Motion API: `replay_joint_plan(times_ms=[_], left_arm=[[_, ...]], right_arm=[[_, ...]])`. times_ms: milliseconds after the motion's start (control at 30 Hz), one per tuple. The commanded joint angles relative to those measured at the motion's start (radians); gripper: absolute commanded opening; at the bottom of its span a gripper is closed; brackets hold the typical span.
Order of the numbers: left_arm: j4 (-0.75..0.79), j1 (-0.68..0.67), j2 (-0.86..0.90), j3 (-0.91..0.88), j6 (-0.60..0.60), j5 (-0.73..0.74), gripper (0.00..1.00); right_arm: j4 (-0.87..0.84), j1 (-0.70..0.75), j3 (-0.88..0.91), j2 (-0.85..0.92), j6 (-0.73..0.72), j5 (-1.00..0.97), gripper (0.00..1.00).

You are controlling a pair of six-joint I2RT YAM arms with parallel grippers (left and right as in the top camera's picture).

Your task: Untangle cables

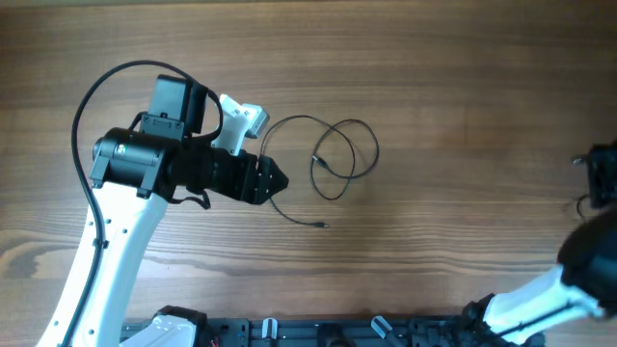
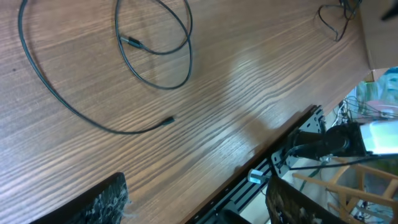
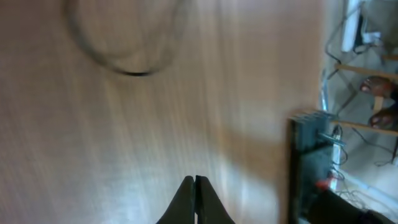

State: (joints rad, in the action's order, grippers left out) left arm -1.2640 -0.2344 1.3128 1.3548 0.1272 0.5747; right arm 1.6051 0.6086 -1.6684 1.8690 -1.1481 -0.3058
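Note:
One thin black cable [image 1: 376, 151] lies on the wooden table, with two overlapping loops and a loose tail ending in a small plug [image 1: 322, 225]. My left gripper [image 1: 275, 181] hovers just left of the loops, beside the tail. In the left wrist view the same cable [image 2: 168, 120] lies ahead of the open, empty jaws [image 2: 199, 208]. My right gripper [image 3: 195, 182] is shut and empty over bare wood. A blurred cable arc [image 3: 130, 71] lies ahead of it. Another thin cable [image 2: 336, 22] shows near the table's far right.
The right arm [image 1: 588, 260] sits at the right edge of the table. A black rail [image 1: 337, 333] runs along the front edge. The table edge and off-table clutter show in both wrist views [image 2: 373, 137].

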Motion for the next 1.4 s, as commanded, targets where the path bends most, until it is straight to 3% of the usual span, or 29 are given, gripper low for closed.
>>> replay_joint_plan(times_ms=[0, 233, 500, 667, 800, 1367], left_arm=[[0.002, 0.001, 0.006, 0.001, 0.027, 0.011, 0.73], [-0.007, 0.001, 0.006, 0.001, 0.05, 0.011, 0.73], [-0.013, 0.001, 0.006, 0.001, 0.05, 0.011, 0.73], [-0.012, 0.001, 0.006, 0.001, 0.05, 0.011, 0.73], [-0.008, 0.001, 0.006, 0.001, 0.05, 0.011, 0.74], [0.008, 0.001, 0.006, 0.001, 0.049, 0.011, 0.74]], right_arm=[[-0.034, 0.005, 0.21, -0.232, -0.156, -0.121, 0.04], [-0.241, 0.004, 0.579, -0.501, -0.227, -0.025, 0.04], [-0.596, 0.006, 0.854, -0.53, -0.27, -0.039, 0.04], [-0.975, 0.006, 1.044, -0.528, -0.059, -0.106, 0.04], [-1.253, 0.006, 1.139, -0.493, 0.126, -0.07, 0.04], [-1.76, 0.008, 1.172, -0.092, 0.188, -0.059, 0.04]])
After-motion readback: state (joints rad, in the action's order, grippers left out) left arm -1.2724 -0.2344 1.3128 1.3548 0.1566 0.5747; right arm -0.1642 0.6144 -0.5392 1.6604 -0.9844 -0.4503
